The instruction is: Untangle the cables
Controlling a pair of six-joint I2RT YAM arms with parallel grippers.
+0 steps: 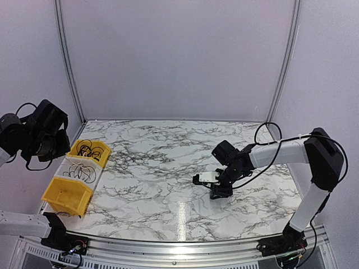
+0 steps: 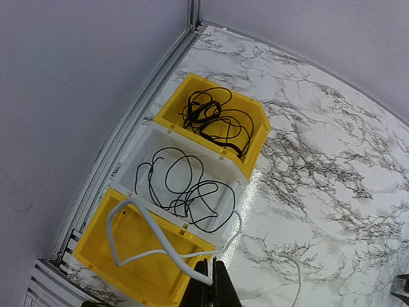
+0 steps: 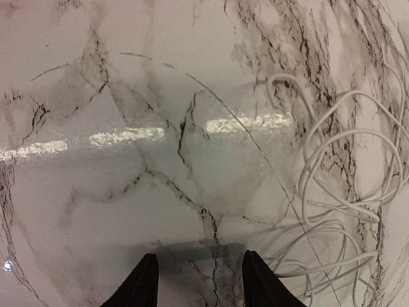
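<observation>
Three bins line the marble desk [image 1: 168,168]: the far yellow bin [image 2: 259,125], the white bin [image 2: 137,160] and the near yellow bin [image 2: 96,248]. Two arms: left arm [image 1: 33,134], right arm [image 1: 280,151]. Four cable groups: black clump [image 2: 204,112], black loops [image 2: 185,192], white cable [image 2: 109,230], white tangle [image 3: 345,192].
</observation>
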